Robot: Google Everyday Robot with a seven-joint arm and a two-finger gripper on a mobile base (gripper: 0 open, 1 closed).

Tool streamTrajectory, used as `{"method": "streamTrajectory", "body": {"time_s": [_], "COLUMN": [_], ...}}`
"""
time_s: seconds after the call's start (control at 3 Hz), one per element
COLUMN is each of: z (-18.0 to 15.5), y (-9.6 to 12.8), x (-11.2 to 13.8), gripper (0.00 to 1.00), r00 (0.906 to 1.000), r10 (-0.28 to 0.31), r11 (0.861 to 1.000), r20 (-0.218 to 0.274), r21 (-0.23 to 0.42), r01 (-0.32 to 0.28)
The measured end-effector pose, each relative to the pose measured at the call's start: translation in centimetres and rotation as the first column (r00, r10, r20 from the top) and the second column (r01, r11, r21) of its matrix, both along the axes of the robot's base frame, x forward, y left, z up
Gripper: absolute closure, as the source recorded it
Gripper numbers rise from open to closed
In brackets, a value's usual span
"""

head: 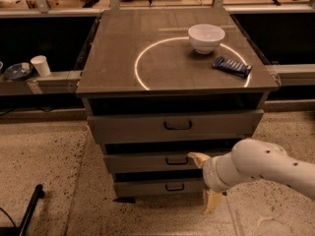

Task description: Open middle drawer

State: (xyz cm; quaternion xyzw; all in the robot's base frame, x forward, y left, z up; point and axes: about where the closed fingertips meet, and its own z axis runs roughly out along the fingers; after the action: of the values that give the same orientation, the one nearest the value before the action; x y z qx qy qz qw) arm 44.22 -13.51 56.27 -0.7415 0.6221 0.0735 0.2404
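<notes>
The middle drawer [142, 163] is the grey front between a wider upper drawer and a narrower lower one; its small black loop handle [176, 161] sits at its centre. The drawer front looks flush with the stack. My gripper [202, 182] comes in from the right on a white arm [266, 167], just right of the handle. It is open: one beige finger [198, 158] lies against the middle drawer front, the other finger [211, 201] hangs lower, beside the bottom drawer. It holds nothing.
The top drawer [133, 128] and bottom drawer [147, 188] flank the middle one. On the cabinet top [128, 58] stand a white bowl [206, 37] and a blue packet [232, 66]. A white cup [40, 65] and a dish [17, 71] sit on the left ledge. A black bar [28, 209] lies on the floor.
</notes>
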Motion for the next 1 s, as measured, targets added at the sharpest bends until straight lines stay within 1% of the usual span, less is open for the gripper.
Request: {"method": "streamTrajectory", "body": {"time_s": [0.33,0.67,1.0], "z": [-3.8,-7.3,-7.3], "y": [2.7,5.7,5.7], "x": [3.5,9.3,9.3], "gripper": [0.0,0.0,0.0], "r00": [0.9993,0.9978,0.9978], "r10": [0.001,-0.018,-0.018], "r11": [0.999,0.998,0.998], "r20": [-0.037,-0.064,-0.064], "r21": [0.036,0.06,0.06], "r01": [0.0,0.022,0.022]}}
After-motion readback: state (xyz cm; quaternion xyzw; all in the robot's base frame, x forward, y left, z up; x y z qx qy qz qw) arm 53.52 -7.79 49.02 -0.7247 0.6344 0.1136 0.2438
